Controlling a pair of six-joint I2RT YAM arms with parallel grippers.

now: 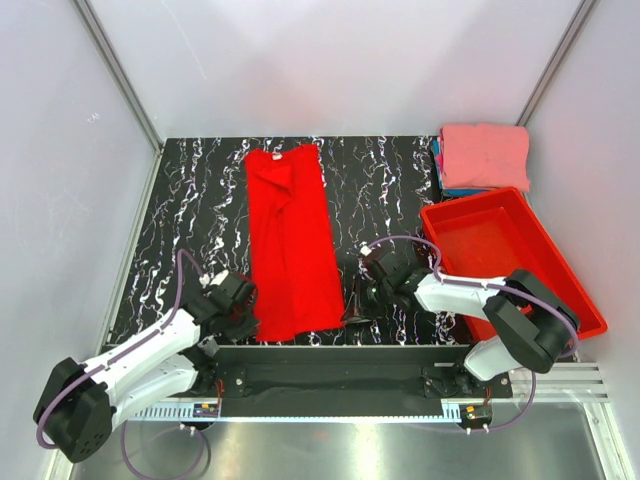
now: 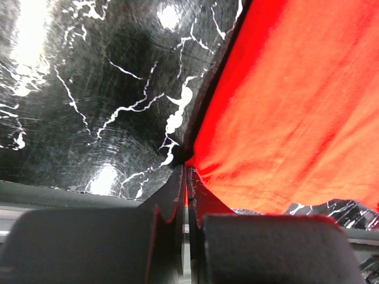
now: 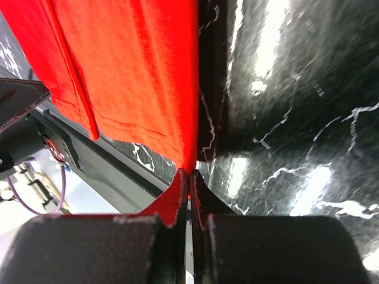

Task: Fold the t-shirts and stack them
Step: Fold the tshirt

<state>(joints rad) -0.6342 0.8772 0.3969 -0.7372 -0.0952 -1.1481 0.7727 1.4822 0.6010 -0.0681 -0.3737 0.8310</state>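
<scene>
Black marbled table [image 1: 200, 200], white walls. Centre: red shirt [image 1: 290, 240] narrowed to a long strip, not yet folded short. Left gripper [image 1: 250, 318] and right gripper [image 1: 352, 312] each pinching 1 near corner. Far right: folded pink shirt [image 1: 485, 155] stacked on blue shirts [image 1: 441, 175], behind bin [image 1: 490, 245].

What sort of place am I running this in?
Probably a lab robot cell, not a home: plain white panel walls on metal framing, a black marbled table, with a red t-shirt laid out and a red bin.
</scene>
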